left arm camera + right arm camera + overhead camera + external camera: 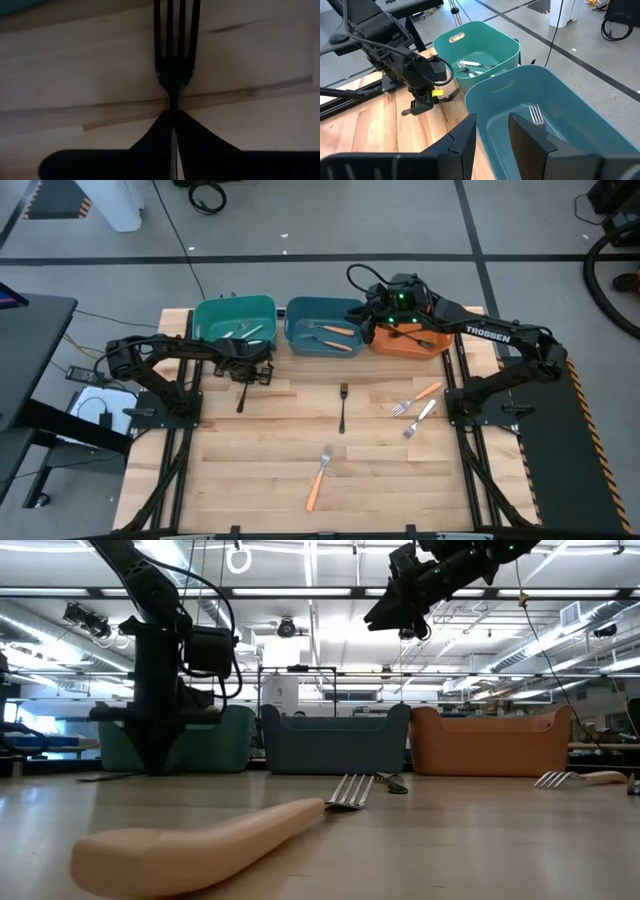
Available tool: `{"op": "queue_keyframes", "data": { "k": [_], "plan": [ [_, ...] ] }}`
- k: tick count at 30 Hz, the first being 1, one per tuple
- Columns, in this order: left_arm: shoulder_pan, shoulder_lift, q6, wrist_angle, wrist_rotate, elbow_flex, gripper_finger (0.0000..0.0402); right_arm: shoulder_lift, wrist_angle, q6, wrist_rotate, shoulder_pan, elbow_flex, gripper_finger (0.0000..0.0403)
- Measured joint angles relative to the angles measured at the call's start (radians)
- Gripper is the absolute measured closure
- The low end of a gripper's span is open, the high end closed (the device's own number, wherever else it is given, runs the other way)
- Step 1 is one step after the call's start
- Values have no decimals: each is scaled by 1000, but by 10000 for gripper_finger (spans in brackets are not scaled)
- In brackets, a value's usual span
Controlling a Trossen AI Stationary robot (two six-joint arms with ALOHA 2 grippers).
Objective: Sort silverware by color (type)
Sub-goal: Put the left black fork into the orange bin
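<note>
The black fork lay flat on the table at about nine o'clock from centre, just in front of the teal bin, and my left gripper had its jaws pressed together on the fork's neck. I judged the pinch thin: with so little handle between the fingers, the fork could swivel or slip out on the lift, and it still had to cross to the orange bin at one o'clock. Another black fork waited at centre; orange-handled forks and a silver fork lay scattered from three to six o'clock. My right gripper hung over the blue bin at twelve o'clock, jaws spread, holding nothing
</note>
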Motion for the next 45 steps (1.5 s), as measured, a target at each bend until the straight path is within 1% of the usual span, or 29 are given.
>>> {"op": "queue_keyframes", "data": {
  "k": [5, 8, 10, 16, 23, 25, 28, 32, 42, 45],
  "plan": [
    [-28, -21, 58, -39, 17, 24, 383, 0, 0, 1, 0, 0, 0, 280],
    [-42, -66, 79, -69, 80, 46, 383, 0, 2, 1, 0, 0, 0, 280],
    [-49, -98, 88, -49, 92, 65, 383, 0, 3, 1, 0, 0, 0, 280],
    [-72, -180, 89, -62, 90, 87, 383, 0, 4, 3, 0, 2, 0, 280],
    [-104, -259, 94, -102, 87, 139, 383, 0, 4, 80, -3, 3, 0, 280],
    [-116, -274, 102, -97, 87, 158, 383, 0, 4, 85, -10, 4, 0, 280],
    [-121, -295, 124, -98, 85, 198, 383, 0, 10, 136, -40, 10, 0, 280],
    [-117, -294, 186, -97, 66, 265, 383, 0, 18, 175, -54, 33, 0, 280],
    [-64, -291, 328, 93, 51, 368, 383, 4, 95, 188, -26, 109, 0, 273],
    [-60, -291, 351, 204, 49, 369, 383, 19, 138, 224, -12, 134, 0, 264]
  ]
}}
